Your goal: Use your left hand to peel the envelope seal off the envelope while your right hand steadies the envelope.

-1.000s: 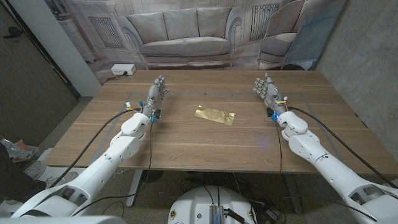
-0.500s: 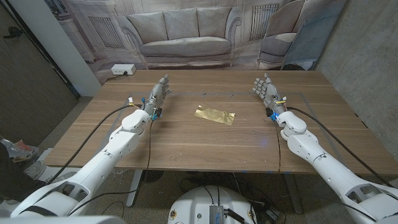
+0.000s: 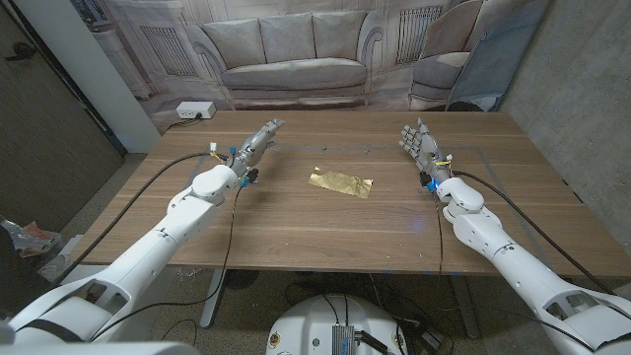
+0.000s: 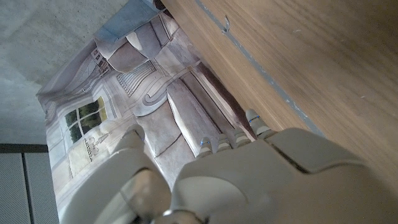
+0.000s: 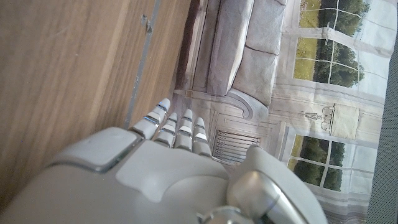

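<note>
A gold, shiny envelope (image 3: pixel 340 182) is seen lying flat on the wooden table (image 3: pixel 325 232), near the middle of the tabletop and slightly toward the far side. It is a narrow rectangle, set at a slight slant, with a crinkled, reflective surface. The seal cannot be made out at this size.

The left hand (image 3: pixel 254 145) is held over the table to the left of the envelope, well apart from it, with its fingers stretched out and pointed toward the far edge and a little toward the middle. Nothing is held in it — the fingers are extended and empty. The left forearm is extended from the lower left corner across the table, with black cables trailing along it.

The right hand (image 3: pixel 420 144) is held to the right of the envelope, also well apart from it, held level with its fingers extended toward the far edge. Nothing is grasped by it either. In the right wrist view the fingers (image 5: pixel 177 127) are seen straightened side by side above the wood grain; in the left wrist view the fingertips (image 4: pixel 233 138) are likewise seen extended — a backdrop printed with a sofa (image 3: pixel 291 54) is shown beyond them.
</note>
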Motion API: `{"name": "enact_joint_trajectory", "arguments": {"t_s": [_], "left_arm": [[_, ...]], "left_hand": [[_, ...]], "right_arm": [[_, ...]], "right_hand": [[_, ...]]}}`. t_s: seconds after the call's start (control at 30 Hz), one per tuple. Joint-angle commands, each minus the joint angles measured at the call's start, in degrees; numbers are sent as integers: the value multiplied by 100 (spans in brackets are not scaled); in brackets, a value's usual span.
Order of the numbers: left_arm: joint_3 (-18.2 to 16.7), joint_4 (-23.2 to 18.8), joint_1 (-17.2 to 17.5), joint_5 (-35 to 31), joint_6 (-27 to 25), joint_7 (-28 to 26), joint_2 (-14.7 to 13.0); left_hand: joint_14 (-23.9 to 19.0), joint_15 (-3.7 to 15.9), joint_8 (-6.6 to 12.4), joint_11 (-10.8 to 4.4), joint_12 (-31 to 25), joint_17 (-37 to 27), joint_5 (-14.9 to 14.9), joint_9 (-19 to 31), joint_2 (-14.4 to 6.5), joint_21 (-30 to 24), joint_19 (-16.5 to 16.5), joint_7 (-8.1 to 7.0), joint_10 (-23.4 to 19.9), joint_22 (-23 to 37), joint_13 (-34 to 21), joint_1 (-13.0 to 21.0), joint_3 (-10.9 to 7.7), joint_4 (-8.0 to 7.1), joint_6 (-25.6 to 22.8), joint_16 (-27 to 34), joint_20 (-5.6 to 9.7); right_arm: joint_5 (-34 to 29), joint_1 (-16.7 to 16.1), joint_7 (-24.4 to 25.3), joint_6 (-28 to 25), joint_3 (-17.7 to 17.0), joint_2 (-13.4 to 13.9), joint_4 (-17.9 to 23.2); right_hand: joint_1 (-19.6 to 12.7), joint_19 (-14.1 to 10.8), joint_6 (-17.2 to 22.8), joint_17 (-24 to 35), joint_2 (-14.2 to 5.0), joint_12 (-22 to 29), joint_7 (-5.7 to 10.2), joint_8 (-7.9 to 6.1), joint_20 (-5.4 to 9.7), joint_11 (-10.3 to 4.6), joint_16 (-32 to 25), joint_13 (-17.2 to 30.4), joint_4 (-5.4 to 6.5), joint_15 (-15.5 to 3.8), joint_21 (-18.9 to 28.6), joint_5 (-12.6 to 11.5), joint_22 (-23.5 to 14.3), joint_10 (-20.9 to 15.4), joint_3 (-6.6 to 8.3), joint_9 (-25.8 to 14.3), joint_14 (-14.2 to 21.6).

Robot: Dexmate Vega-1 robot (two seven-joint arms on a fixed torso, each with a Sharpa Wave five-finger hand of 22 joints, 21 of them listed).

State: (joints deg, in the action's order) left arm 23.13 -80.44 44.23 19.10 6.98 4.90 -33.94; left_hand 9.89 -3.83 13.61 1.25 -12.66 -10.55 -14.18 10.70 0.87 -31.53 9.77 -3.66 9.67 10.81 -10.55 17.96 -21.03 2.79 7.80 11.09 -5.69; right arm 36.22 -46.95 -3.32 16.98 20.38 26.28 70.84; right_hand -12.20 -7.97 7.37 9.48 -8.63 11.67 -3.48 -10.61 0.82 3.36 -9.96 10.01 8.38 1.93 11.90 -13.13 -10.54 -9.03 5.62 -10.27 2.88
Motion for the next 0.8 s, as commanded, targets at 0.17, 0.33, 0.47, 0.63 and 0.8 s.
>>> {"name": "enact_joint_trajectory", "arguments": {"t_s": [0.17, 0.33, 0.47, 0.63, 0.8], "left_arm": [[364, -604, -286, -1086, -490, 95, -459], [439, -737, -358, -1325, -593, 99, -528], [542, -876, -458, -1575, -790, 173, -625], [699, -1070, -628, -1867, -1076, 399, -738], [876, -1306, -797, -2271, -1317, 620, -881]], "left_hand": [[621, -125, 103, 128, 36, -18, -10, 27, 67, 41, 792, 77, 312, 31, -31, 371, -40, 225, -275, -14, -121], [669, -189, 140, 147, 38, -26, -26, 36, 63, 92, 865, 71, 317, 35, -41, 663, -92, 385, -447, -21, -192], [662, -194, 139, 156, 27, -32, -32, 41, 39, 112, 889, 72, 297, 38, -48, 816, -130, 457, -480, -9, -239], [564, -136, 109, 114, -11, -69, -31, 52, -31, 267, 1211, -16, 241, 53, -79, 1299, -244, 633, -531, 48, -371], [749, -218, 74, 129, 9, -101, 0, 62, -25, 396, 1490, -25, 342, 71, -107, 1601, -283, 667, -561, 7, -484]], "right_arm": [[16, 25, -89, 90, -37, -126, -204], [12, 34, -82, 108, -48, -154, -253], [19, 68, -137, 128, -45, -180, -327], [27, 95, -183, 173, -48, -224, -419], [5, 114, -181, 209, -45, -260, -468]], "right_hand": [[-22, -58, 68, 15, -74, 23, -16, -28, 6, 20, -20, 15, 6, -2, 17, 18, -22, -58, 38, -11, 77], [-16, -60, 76, 15, -73, 20, -22, -30, 3, 19, -18, 15, 6, -2, 16, 26, -22, -60, 47, -11, 80], [-13, -61, 79, 15, -72, 18, -19, -30, 5, 18, -19, 15, 6, -10, 17, 31, -22, -60, 52, -11, 85], [-7, -65, 86, 15, -70, 15, -25, -30, 1, 19, -20, 15, 7, -4, 17, 39, -22, -61, 60, -12, 96], [-3, -68, 90, 15, -68, 13, -25, -31, 2, 18, -18, 15, 7, -4, 18, 44, -22, -62, 65, -12, 96]]}}
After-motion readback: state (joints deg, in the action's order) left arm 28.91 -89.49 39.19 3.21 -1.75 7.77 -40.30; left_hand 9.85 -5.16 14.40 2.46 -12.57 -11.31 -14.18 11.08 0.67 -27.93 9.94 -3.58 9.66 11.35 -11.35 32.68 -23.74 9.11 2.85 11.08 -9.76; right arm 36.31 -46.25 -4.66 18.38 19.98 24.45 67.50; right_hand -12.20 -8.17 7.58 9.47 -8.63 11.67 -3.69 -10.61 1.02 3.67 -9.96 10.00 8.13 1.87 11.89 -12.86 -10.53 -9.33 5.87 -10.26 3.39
